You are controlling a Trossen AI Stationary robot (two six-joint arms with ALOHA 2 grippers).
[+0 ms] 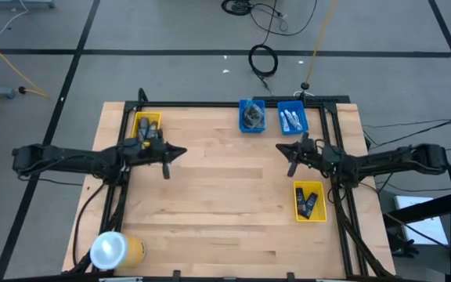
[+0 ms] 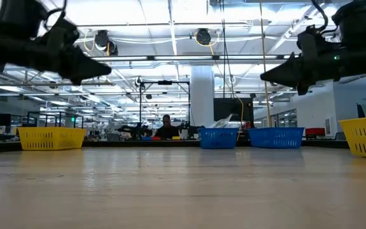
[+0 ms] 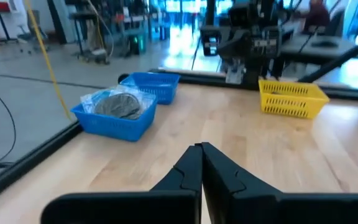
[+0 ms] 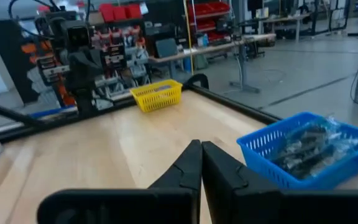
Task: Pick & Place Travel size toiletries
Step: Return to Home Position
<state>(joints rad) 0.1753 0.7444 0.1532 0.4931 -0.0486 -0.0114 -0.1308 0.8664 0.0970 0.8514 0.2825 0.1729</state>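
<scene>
Travel size toiletries lie in four bins. Dark mini bottles fill a yellow bin [image 1: 147, 125] at the far left and another yellow bin [image 1: 309, 201] at the right. Bagged grey discs [image 3: 118, 104] sit in a blue bin [image 1: 251, 116] at the far edge, with white tubes in the blue bin [image 1: 292, 119] beside it. My left gripper [image 1: 180, 152] hangs shut above the table's left side, pointing level toward the right. My right gripper [image 1: 282, 147] hangs shut above the right side, pointing left. Both fingertip pairs [image 3: 201, 147] [image 4: 200, 144] are closed on nothing.
A big yellow tub with a white lid stands at the near left corner. A black frame rail [image 1: 210, 104] runs around the table. Bare wood [image 1: 225, 196] stretches between the two grippers and toward the near edge.
</scene>
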